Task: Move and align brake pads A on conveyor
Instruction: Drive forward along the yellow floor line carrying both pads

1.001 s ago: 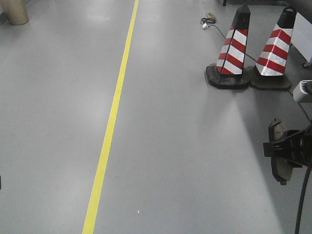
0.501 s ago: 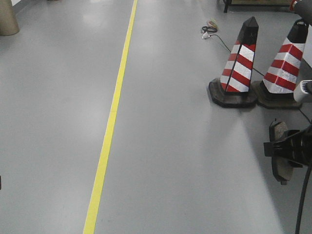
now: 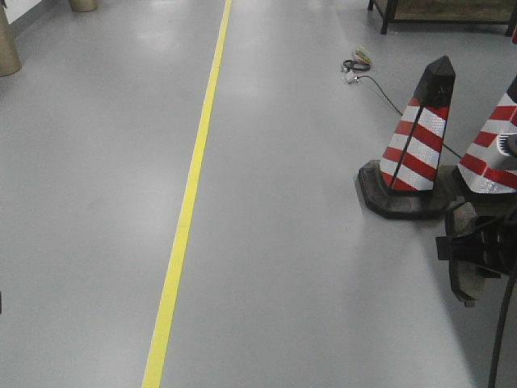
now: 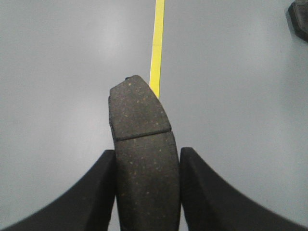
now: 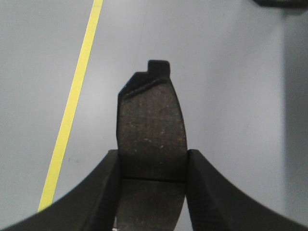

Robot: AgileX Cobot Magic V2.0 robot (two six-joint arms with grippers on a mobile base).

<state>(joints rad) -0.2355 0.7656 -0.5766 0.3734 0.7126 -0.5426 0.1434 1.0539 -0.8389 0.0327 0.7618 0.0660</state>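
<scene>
- Front view: a smooth grey floor (image 3: 307, 267) with a yellow line (image 3: 187, 210) and striped traffic cones (image 3: 416, 153). At the right edge, the right gripper (image 3: 464, 246) carries what looks like a brake pad (image 3: 462, 283), partly cut off. No conveyor is in sight, so I judge this the carrying leg. Next comes reaching the belt and laying the pads down aligned.
- Left wrist: the left gripper (image 4: 147, 154) is clamped on a second brake pad (image 4: 139, 110), which is gritty, speckled and curved, with one thin groove.
- Right wrist: the fingers pinch the first pad (image 5: 151, 115), which has a stepped tab on top.
</scene>
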